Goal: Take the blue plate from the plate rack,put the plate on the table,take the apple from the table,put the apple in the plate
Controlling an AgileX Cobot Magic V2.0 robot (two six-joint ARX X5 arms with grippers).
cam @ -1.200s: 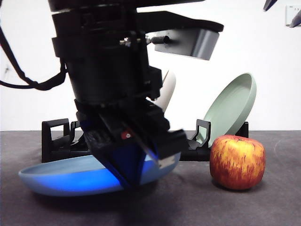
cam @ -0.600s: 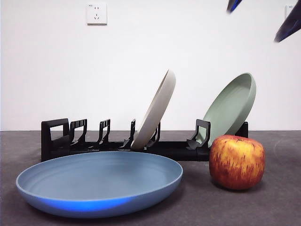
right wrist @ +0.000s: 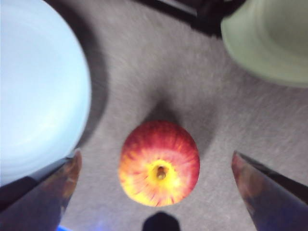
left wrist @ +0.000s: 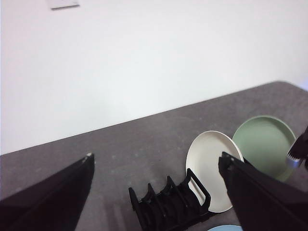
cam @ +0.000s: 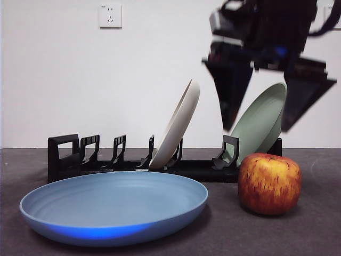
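**A:** Where is the blue plate sitting?

**B:** It is lying flat on the table, in front of the plate rack and no longer in any slot. So the first half of the job looks done: plate out of the rack and set down.

**A:** And the apple?

**B:** It is resting on the table just beside the plate's rim, not touching it as far as the front view shows, and nothing is gripping it. Getting it into the plate is what is left.

**A:** Is anything reaching for it?

**B:** The right gripper is hanging above it with its jaws spread wide. In the right wrist view the apple is lying between the two jaws, stem dimple up, with table showing on both sides, so the jaws are well clear of it. I judge this to be the approach before the grasp: the gripper needs to come down around the apple, close, lift and carry it across to the plate.

**A:** The other arm?

**B:** The left gripper is waiting high up, jaws apart and holding nothing, pointing nearly level toward the wall.

**A:** What else is in the rack?

**B:** The cream-white plate and the sage-green plate are leaning in their slots behind the apple.
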